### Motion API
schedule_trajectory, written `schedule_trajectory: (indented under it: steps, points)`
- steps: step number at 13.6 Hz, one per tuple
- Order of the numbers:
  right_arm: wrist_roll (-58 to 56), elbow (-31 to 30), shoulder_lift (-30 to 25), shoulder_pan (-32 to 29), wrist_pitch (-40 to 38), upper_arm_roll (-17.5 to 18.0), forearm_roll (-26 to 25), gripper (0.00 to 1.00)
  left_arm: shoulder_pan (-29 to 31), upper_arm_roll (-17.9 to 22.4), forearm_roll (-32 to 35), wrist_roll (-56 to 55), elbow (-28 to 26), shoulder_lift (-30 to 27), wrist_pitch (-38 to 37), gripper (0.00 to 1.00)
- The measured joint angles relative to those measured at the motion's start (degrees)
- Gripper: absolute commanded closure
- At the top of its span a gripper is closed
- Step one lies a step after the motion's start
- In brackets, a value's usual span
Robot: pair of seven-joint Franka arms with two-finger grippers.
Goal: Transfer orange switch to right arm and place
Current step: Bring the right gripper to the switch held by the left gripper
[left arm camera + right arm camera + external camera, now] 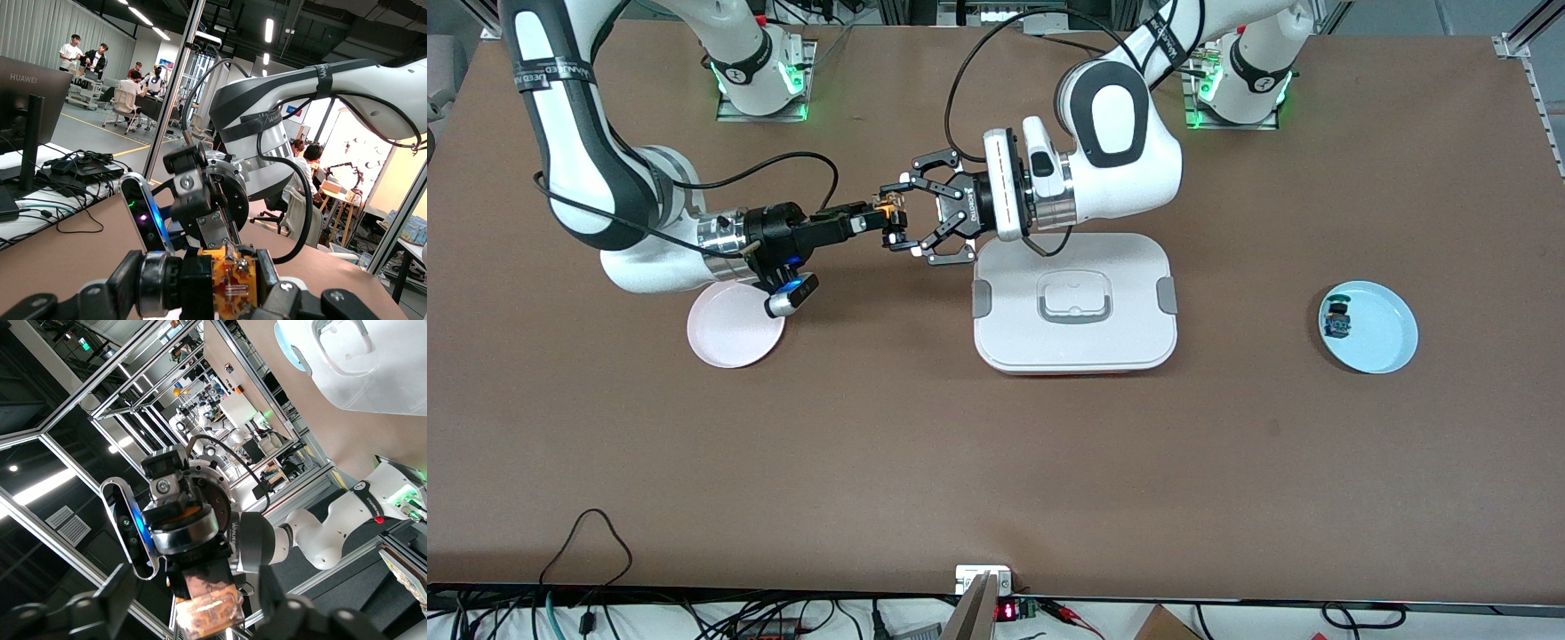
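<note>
The orange switch (887, 212) hangs in the air between the two grippers, over bare table beside the white container. My left gripper (890, 217), the spread black claw, is shut on it; in the left wrist view its fingers (265, 275) press the ends of the switch (233, 283), black body and orange part. My right gripper (874, 217), slim and black, reaches in from the right arm's end. In the right wrist view its fingers (117, 587) stand apart on both sides of the switch (208, 603) with gaps showing.
A white lidded container (1074, 347) lies mid-table under the left wrist. A pink plate (729, 342) lies under the right wrist. A light blue plate (1383, 342) toward the left arm's end holds a green-capped switch (1337, 318).
</note>
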Motion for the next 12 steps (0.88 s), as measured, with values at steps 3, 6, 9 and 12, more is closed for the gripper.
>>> schedule_trajectory:
  steps: [3,6,9,12]
  points:
    - [-0.56,-0.12,0.00,-0.02,-0.03,-0.08,0.00,0.91,0.13,0.00,-0.34,-0.21,0.21,-0.04,-0.04,0.92]
    - [-0.66,-0.12,-0.01,-0.04,-0.10,-0.09,0.00,0.94,0.11,0.00,-0.53,-0.16,0.21,-0.04,-0.04,0.79]
    - [-0.62,-0.12,-0.01,-0.03,-0.15,-0.09,0.00,0.94,0.10,0.00,-0.54,0.00,0.17,-0.04,-0.03,0.00]
    - [-0.60,-0.12,-0.01,-0.12,-0.18,-0.13,0.01,0.94,0.11,0.06,-0.54,0.12,0.02,-0.02,-0.01,0.00]
